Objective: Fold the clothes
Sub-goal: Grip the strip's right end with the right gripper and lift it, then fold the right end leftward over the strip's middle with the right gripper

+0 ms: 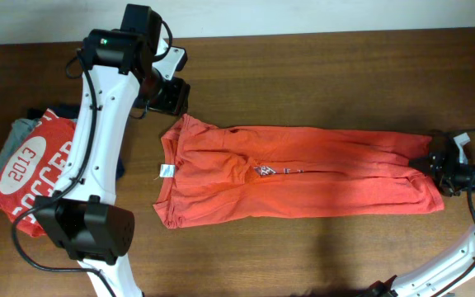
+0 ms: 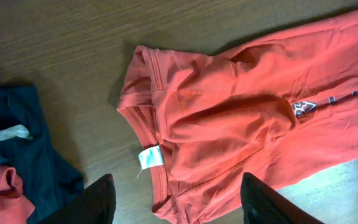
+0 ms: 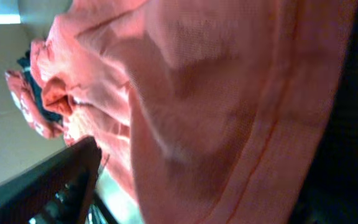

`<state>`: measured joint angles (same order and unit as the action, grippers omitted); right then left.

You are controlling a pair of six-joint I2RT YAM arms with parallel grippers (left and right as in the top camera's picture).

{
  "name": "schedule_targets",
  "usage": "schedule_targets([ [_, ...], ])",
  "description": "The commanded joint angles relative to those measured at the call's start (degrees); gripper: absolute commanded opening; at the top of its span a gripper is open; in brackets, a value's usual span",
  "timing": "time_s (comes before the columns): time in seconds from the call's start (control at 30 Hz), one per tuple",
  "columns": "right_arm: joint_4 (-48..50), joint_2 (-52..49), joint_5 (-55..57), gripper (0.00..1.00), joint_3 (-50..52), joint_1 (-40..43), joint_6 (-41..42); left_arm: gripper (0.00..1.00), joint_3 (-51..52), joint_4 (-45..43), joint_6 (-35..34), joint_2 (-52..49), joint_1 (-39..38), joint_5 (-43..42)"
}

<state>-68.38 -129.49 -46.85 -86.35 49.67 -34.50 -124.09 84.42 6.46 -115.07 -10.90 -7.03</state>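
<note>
Wooden table (image 1: 303, 49) bears orange shirt (image 1: 303, 177).

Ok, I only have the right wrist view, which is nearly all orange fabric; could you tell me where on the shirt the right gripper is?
Observer: The right gripper is at the hem end of the orange-red T-shirt, on the robot's right.
Operator: Thank you; how does the shirt lie?
Observer: As a long strip across the table, with the white neck tag at the end toward the left arm.
Operator: And the left gripper?
Observer: The left gripper hangs open near the collar end, holding nothing.
</note>
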Motion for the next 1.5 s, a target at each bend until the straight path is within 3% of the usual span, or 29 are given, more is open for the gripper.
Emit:
schedule_targets([
  [0.0, 3.37, -5.92, 20.24, 0.68, 3.30, -0.74, 7.85, 0.64, -0.72, 0.04, 0.94, 0.77, 0.20, -0.22],
  [0.27, 3.76, -5.81, 22.21, 0.31, -1.97, 1.64, 17.20, 0.64, -0.72, 0.09, 0.94, 0.77, 0.20, -0.28],
  [0.53, -0.85, -4.24, 18.47, 0.06, -12.35, 1.22, 19.19, 0.61, -0.72, 0.09, 0.96, 0.77, 0.20, -0.59],
  [0.7, -0.81, -1.68, 19.45, 0.04, -16.92, -0.50, 21.92, 0.56, -0.76, 0.04, 0.90, 1.46, 0.50, -0.61],
  [1.03, -5.33, 7.87, 23.71, 0.04, -26.23, -6.73, 25.68, 0.60, -5.73, 0.09, 0.26, 6.67, 5.95, -0.63],
  [1.27, -8.48, 18.43, 33.40, 0.04, -28.00, -18.36, 29.68, 0.64, -8.83, -0.11, 0.31, 10.73, 10.21, -0.63],
  [1.47, -10.64, 20.57, 40.28, 0.04, -28.00, -33.79, 34.07, 0.65, -9.20, -0.37, 0.33, 12.33, 12.37, -0.63],
])
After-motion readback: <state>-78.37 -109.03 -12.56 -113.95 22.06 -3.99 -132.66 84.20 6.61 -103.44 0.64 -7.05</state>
